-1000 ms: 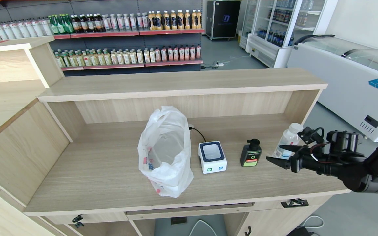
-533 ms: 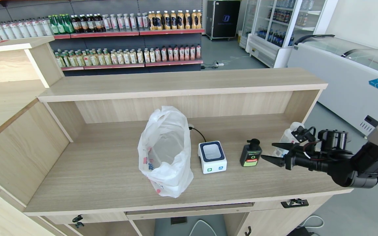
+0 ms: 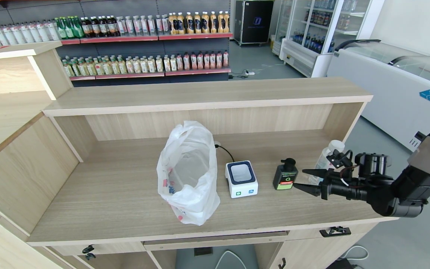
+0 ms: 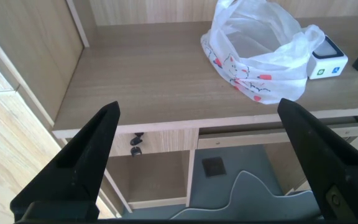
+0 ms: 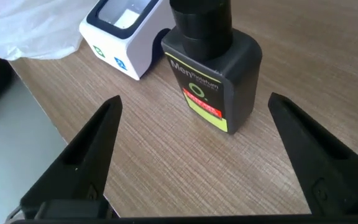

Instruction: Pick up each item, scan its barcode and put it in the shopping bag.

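L gripper: fingers wide apart, nothing held. Parked off near edge of counter, over drawer fronts. Prob. kept back to leave room for R side.
R gripper: fingers spread, empty. Low over counter, laid near-horizontal, tips aimed at pump bottle. Side-on pose prob. chosen to take bottle by body, not by pump head.
Pump bottle: dark, upright, just ahead of R tips, lined up w/ gap betw. fingers, not touched yet. Label side turned toward R gripper; barcode spot not made out.
Clear bottle: upright, just beside R gripper on its far side, partly hidden behind wrist. Second item, waiting.
Scanner: white box, dark window facing up, just beyond pump bottle from R tips. Wired by cable toward back wall. Set betw. items and bag, prob. for a pass over window en route.
Shopping bag: white plastic, standing, mouth open upward, beyond scanner from R gripper. Ahead of L tips but well apart. Nothing made out inside.
Step (est.): approach to first grasp; nothing scanned or bagged by look of it.
Next (est.): ease fwd to straddle bottle body, close, lift clear.
Risk (est.): tipping of tall narrow bottle if touched by one finger first; nudging of clear bottle by wrist.
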